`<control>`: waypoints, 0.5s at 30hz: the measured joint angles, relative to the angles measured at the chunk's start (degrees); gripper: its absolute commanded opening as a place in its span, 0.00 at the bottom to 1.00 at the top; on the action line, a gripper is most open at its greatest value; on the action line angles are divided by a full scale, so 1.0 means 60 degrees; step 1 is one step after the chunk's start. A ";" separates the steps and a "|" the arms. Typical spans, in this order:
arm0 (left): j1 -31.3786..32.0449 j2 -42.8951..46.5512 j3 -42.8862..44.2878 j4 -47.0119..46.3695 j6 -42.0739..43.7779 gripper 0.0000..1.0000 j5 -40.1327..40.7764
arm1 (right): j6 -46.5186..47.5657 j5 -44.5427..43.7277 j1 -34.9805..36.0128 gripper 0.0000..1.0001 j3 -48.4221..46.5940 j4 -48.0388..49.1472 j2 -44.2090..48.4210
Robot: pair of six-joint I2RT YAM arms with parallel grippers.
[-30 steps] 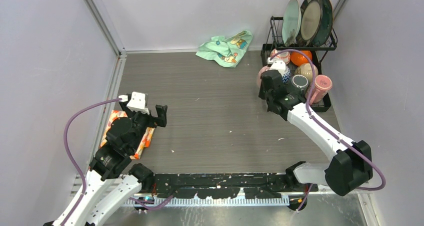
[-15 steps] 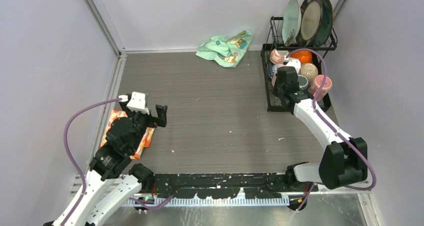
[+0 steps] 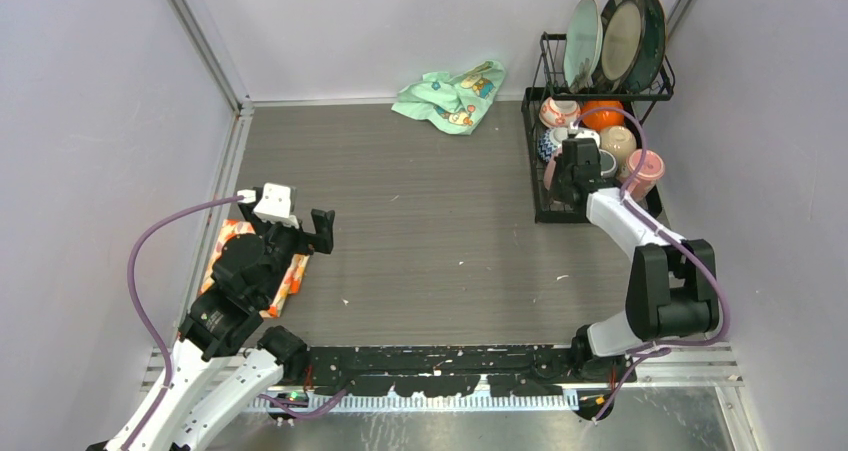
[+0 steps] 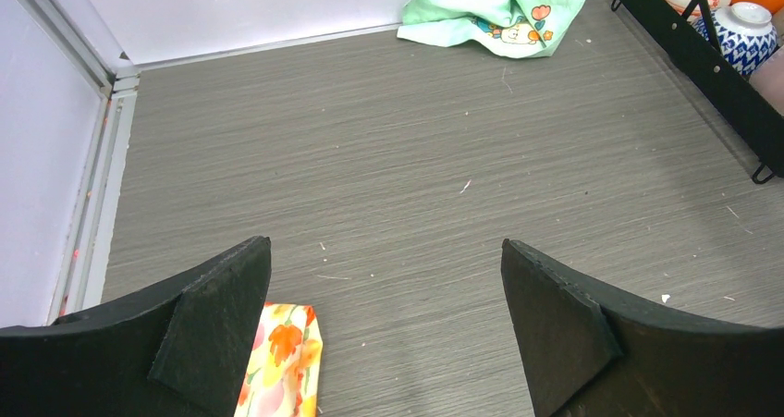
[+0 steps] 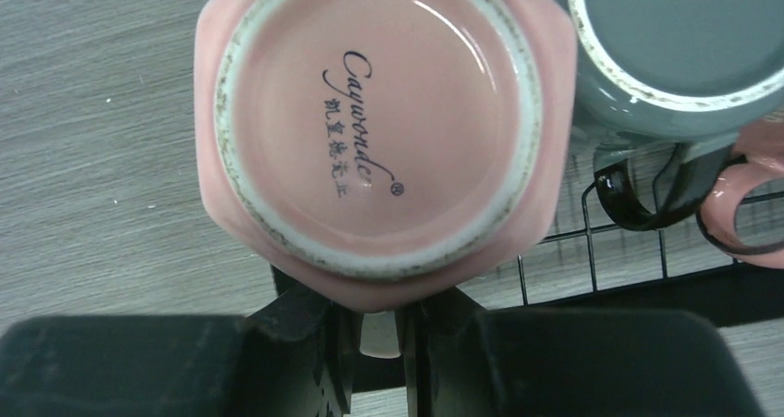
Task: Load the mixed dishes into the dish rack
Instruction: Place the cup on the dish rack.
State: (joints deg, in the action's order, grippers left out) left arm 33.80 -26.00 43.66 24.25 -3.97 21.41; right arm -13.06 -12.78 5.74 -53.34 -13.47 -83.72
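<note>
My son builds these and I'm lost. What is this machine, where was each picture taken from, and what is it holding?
These are two robot arms bolted at the near edge of a table, each ending in a two-finger gripper. The wide picture looks down from above and behind them. The other two come from cameras on the wrists. The left gripper is open and empty, near an orange floral cloth. The right gripper pinches an upside-down pink cup, its base facing the camera, at the edge of the black dish rack, beside a grey-green cup. Three plates stand on the rack's upper shelf, with bowls below. A mint-green cloth lies at the back.
</note>
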 measured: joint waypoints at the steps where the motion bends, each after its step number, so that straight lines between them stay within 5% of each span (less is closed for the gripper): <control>1: 0.0000 0.0000 0.0000 0.0000 0.0000 0.95 0.0000 | 0.0025 0.0080 -0.0040 0.01 0.0000 0.0051 -0.0102; 11: 0.0000 0.0000 0.0000 0.0000 0.0004 0.95 0.0000 | 0.0270 0.0477 -0.0193 0.04 0.0000 0.0517 -0.0761; 15: 0.0000 0.0000 0.0000 0.0000 0.0004 0.95 0.0000 | 0.0321 0.0510 -0.0211 0.16 0.0004 0.0597 -0.0973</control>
State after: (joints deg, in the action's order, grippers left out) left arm 33.80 -26.00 43.66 24.25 -3.95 21.41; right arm -11.14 -9.72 4.47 -53.32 -9.89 -89.56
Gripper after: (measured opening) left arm 0.953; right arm 0.251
